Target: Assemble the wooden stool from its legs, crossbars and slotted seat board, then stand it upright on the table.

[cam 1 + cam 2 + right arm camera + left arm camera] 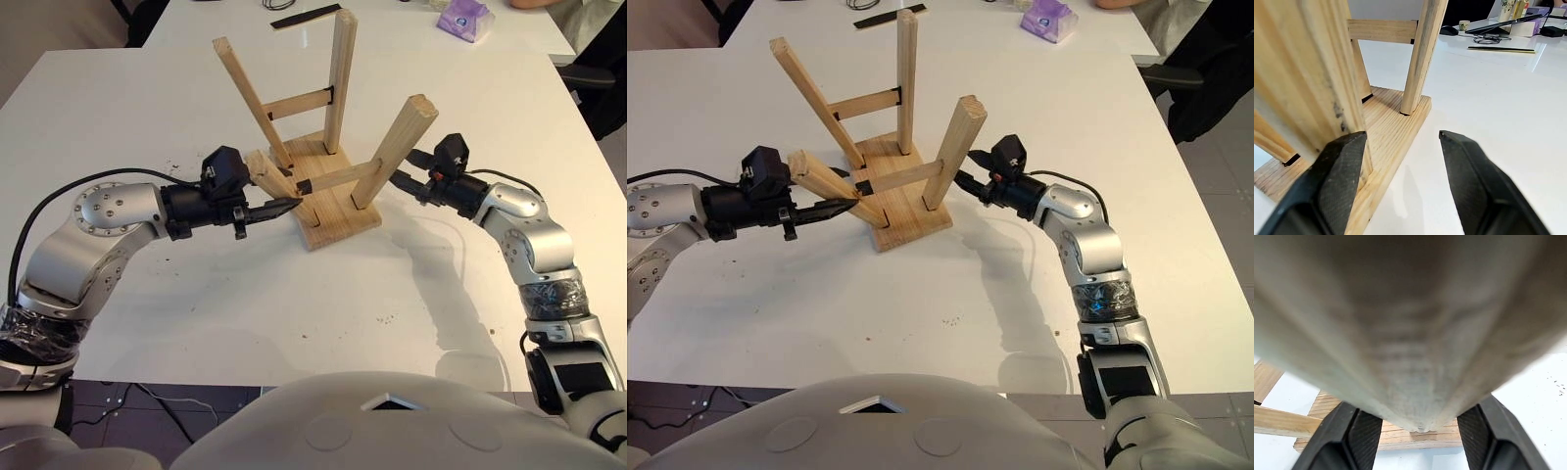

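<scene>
The wooden stool lies upside down, its slotted seat board [338, 223] flat on the white table [294, 294] and its legs pointing up. Crossbars [294, 103] [341, 177] join the legs in pairs. My left gripper [282, 207] is shut on the near-left leg [266, 172], high up, well above the board; that leg [1410, 333] runs between the fingers [1359, 431]. My right gripper [407, 169] stands open beside the near-right leg [399, 145]. One finger [1342, 166] lies close against that leg [1308, 73], the other stands apart over bare table.
A purple packet [466, 20] and a flat black object [307, 15] lie on a table behind. Cables and small items [1498, 36] sit on a table behind. Bare tabletop stretches in front of the stool.
</scene>
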`<state>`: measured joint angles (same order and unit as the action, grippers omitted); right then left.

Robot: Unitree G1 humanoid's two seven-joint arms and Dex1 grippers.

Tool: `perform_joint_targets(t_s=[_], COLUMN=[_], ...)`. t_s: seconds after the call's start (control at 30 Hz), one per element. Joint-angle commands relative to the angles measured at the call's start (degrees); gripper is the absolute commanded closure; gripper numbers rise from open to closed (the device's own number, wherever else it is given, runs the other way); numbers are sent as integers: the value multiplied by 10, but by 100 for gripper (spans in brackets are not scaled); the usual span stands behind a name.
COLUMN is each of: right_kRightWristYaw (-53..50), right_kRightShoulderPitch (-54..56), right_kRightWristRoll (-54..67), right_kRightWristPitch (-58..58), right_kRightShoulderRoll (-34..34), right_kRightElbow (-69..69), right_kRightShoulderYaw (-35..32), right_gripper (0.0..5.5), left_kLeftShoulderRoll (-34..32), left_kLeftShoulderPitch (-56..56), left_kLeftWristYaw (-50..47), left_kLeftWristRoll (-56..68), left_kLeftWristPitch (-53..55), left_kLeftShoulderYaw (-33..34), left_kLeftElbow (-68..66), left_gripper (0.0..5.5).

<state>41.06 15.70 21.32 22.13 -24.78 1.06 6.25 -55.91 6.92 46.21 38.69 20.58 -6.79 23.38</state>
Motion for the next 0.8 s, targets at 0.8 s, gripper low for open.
perform_joint_targets(t_s=[0.8], right_kRightWristYaw=[327], right_kRightShoulderPitch=[64], right_kRightWristRoll=[28], right_kRightWristPitch=[13], right_kRightShoulderRoll=[-38], right_kRightElbow=[-13], right_kRightShoulderYaw=[109], right_gripper=[273], left_kLeftShoulderRoll=[-15], left_kLeftShoulderPitch=[-18], left_kLeftWristYaw=[119], left_kLeftWristRoll=[-91], left_kLeftWristPitch=[28], left_kLeftShoulderYaw=[-63], left_kLeftElbow=[-66], left_gripper=[345])
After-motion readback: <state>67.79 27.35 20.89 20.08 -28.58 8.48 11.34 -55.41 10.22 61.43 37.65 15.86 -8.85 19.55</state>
